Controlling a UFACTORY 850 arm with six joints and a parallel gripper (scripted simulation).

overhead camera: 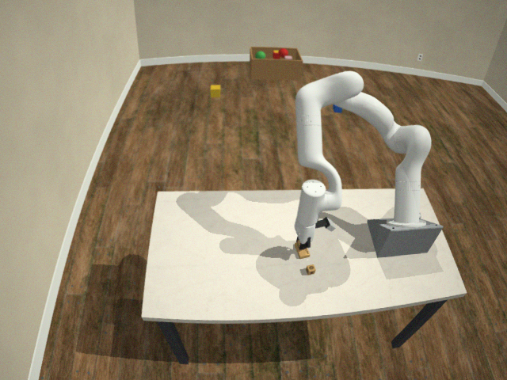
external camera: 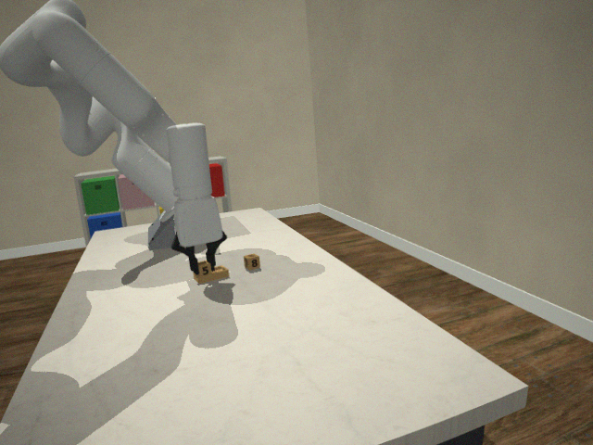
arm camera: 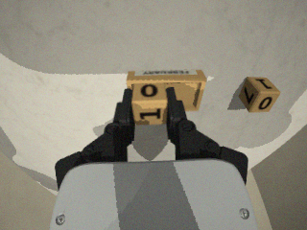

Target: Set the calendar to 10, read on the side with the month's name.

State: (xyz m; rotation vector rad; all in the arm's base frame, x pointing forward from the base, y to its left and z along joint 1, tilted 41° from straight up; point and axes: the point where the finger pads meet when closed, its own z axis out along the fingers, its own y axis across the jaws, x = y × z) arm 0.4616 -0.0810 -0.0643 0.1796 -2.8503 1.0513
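Note:
The wooden tray (overhead camera: 303,256) (external camera: 220,274) (arm camera: 202,92) stands on the table, its FEBRUARY side towards the robot's base. My gripper (overhead camera: 303,246) (external camera: 203,271) (arm camera: 150,99) is shut on a wooden cube (external camera: 205,270) (arm camera: 150,114) in the tray's left half in the wrist view. This cube shows 0 on the month side, 1 lying sideways on top and 5 on the back. Whether its bottom touches the tray's floor is hidden. The loose cube (overhead camera: 310,268) (external camera: 251,262) (arm camera: 260,95) lies outside the tray, turned at an angle, with 0 on top and 7, 1 and 8 on sides.
The white table (overhead camera: 196,282) (external camera: 363,374) bears the robot's grey base block (overhead camera: 405,241) at the far right in the top view. The tray's other half holds no cube. The loose cube stands a short way beyond that half.

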